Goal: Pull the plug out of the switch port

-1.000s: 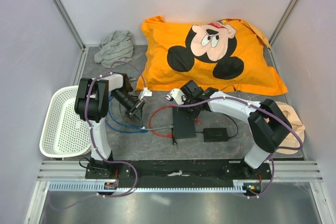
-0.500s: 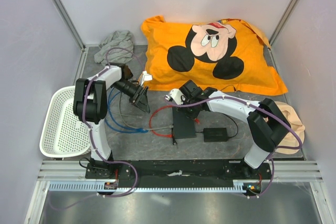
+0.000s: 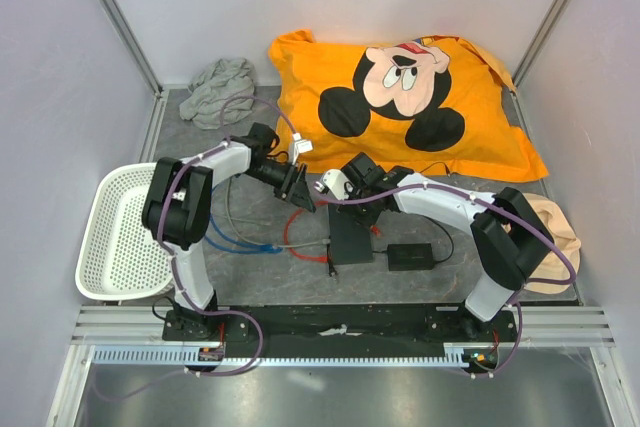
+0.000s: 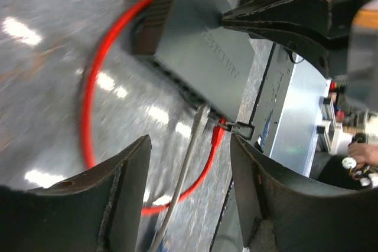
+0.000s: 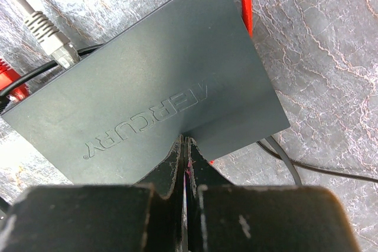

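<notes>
Switch [image 3: 350, 237]: flat, thin black box with "MERCURY" embossed on the lid, mid-table, just left of the power brick [image 3: 410, 256]. Count: one switch, two plugs at its port edge, grey plug [image 5: 52, 38] and red plug [image 4: 217, 136]. Both look seated, but the view is blurred. Right gripper [image 5: 184, 146] is pinched closed, tips pressing on the lid. Left gripper [image 4: 189, 143] is spread and empty, and has swung right toward the switch since 0.5 s ago. Switch unmoved.

An orange Mickey pillow [image 3: 400, 107] lies at the back, a grey cloth [image 3: 218, 90] beside it, a white basket [image 3: 115, 237] on the left.
</notes>
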Robot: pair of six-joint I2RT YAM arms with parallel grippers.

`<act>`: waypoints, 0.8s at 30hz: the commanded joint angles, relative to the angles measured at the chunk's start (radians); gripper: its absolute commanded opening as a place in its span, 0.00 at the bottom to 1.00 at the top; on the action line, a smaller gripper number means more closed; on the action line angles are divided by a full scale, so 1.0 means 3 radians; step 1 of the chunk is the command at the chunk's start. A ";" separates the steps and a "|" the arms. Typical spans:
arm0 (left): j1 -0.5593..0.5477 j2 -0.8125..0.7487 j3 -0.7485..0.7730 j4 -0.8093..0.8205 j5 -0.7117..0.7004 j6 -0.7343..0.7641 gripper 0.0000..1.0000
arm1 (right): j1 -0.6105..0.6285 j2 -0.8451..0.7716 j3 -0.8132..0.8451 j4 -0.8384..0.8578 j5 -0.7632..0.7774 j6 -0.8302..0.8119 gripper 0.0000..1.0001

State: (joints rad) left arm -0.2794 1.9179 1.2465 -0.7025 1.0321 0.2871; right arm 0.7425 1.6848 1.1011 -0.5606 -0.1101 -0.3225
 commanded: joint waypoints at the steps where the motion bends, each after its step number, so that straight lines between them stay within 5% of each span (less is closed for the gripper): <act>1: -0.0208 0.0091 -0.0181 0.0439 0.0180 -0.0261 0.61 | 0.0000 0.0065 0.0051 -0.0202 0.0142 -0.0065 0.00; 13: -0.0469 0.0264 -0.0290 0.0465 0.0134 -0.0292 0.59 | 0.0000 -0.0134 0.0089 -0.0453 -0.0288 -0.0101 0.00; 24: -0.0638 0.0566 -0.0059 0.0066 0.0435 -0.0078 0.43 | -0.0057 -0.0119 -0.0275 -0.0264 -0.0231 -0.0065 0.00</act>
State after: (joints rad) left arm -0.4580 2.0750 1.1934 -0.6338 1.0870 0.2256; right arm 0.7300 1.6463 1.0630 -0.6281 -0.1860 -0.3393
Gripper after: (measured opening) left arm 0.462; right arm 0.007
